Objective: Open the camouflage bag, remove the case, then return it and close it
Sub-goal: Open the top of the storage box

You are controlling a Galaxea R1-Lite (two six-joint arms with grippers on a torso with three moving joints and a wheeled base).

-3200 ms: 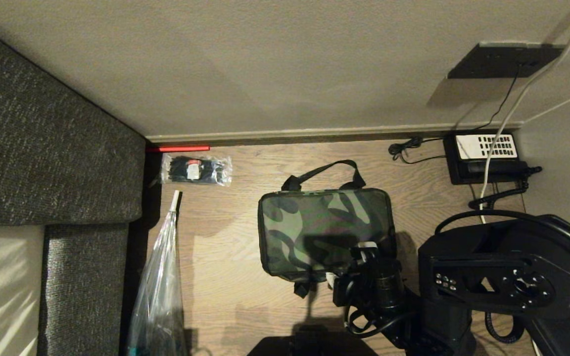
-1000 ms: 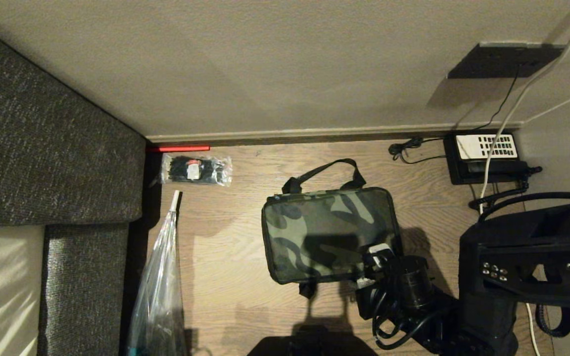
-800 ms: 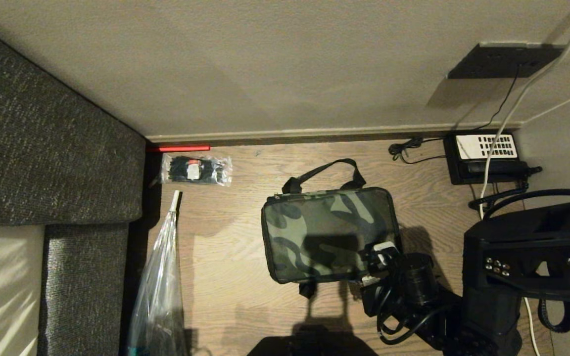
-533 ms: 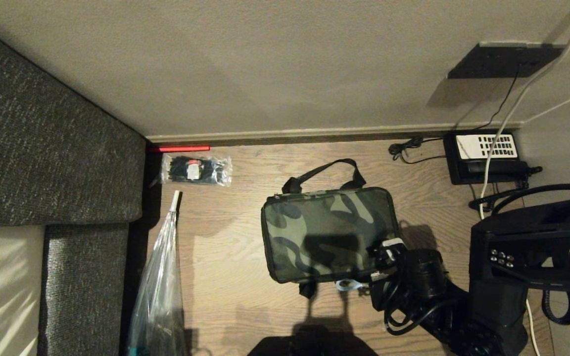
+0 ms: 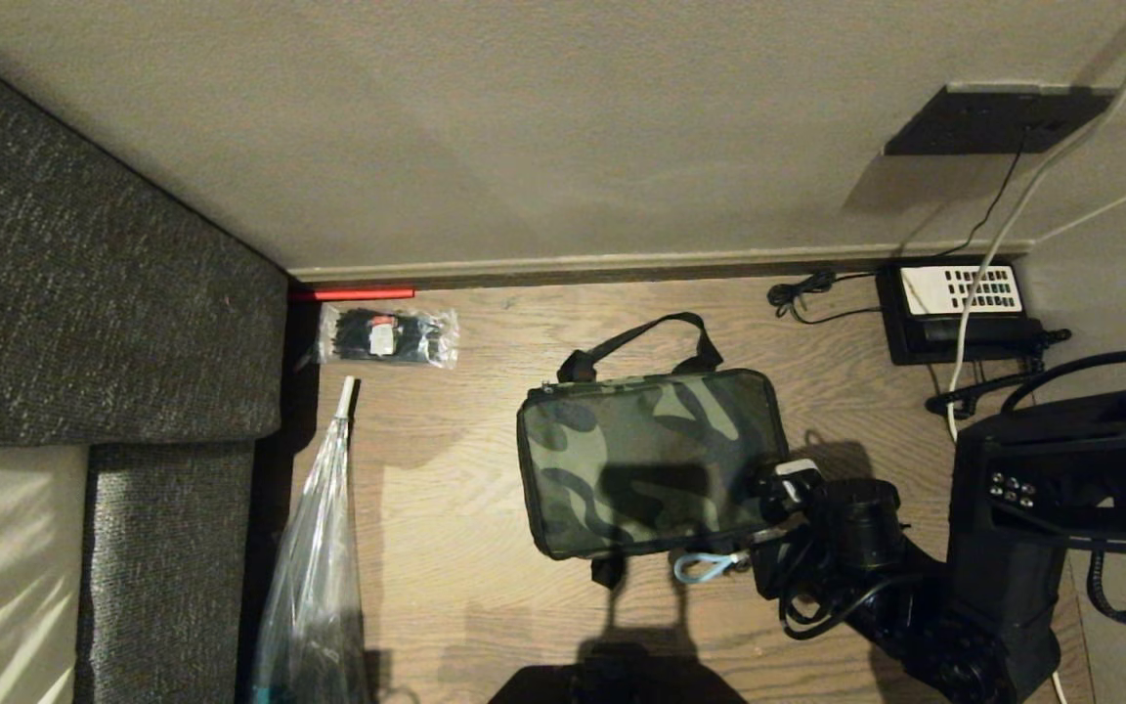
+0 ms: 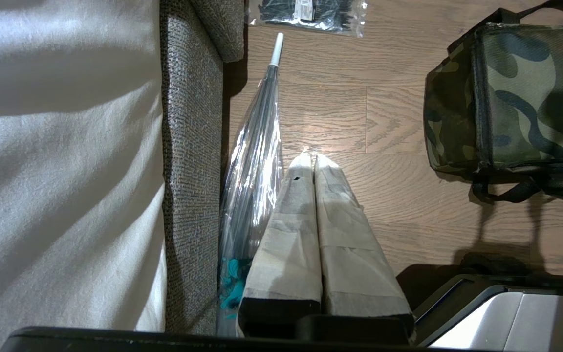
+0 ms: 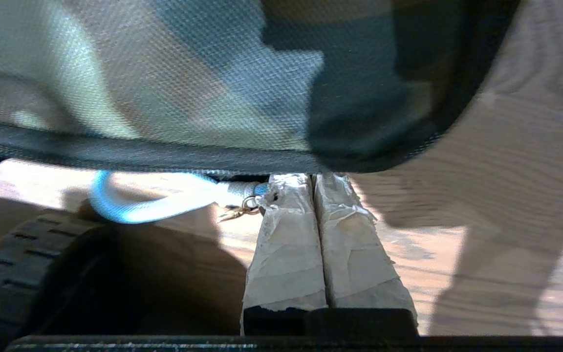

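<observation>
Camouflage bag [image 5: 648, 460] interior and any case unseen — near right corner behind the right arm [image 5: 876, 567].

The camouflage bag [image 5: 649, 460] lies flat on the wood floor — lid apparently shut, black handles splayed.

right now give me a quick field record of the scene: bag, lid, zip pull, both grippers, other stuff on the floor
bag: camouflage bag flat on the wood floor, one handle toward the wall, the other at the near edge
lid: down, no lining or case visible
zip pull: light blue loop at the bag's near right corner
right gripper: shut at the bag's near edge, beside the loop's metal ring
left gripper: shut, above the floor, clear of the bag
other: packet of black ties, clear umbrella, telephone
</observation>
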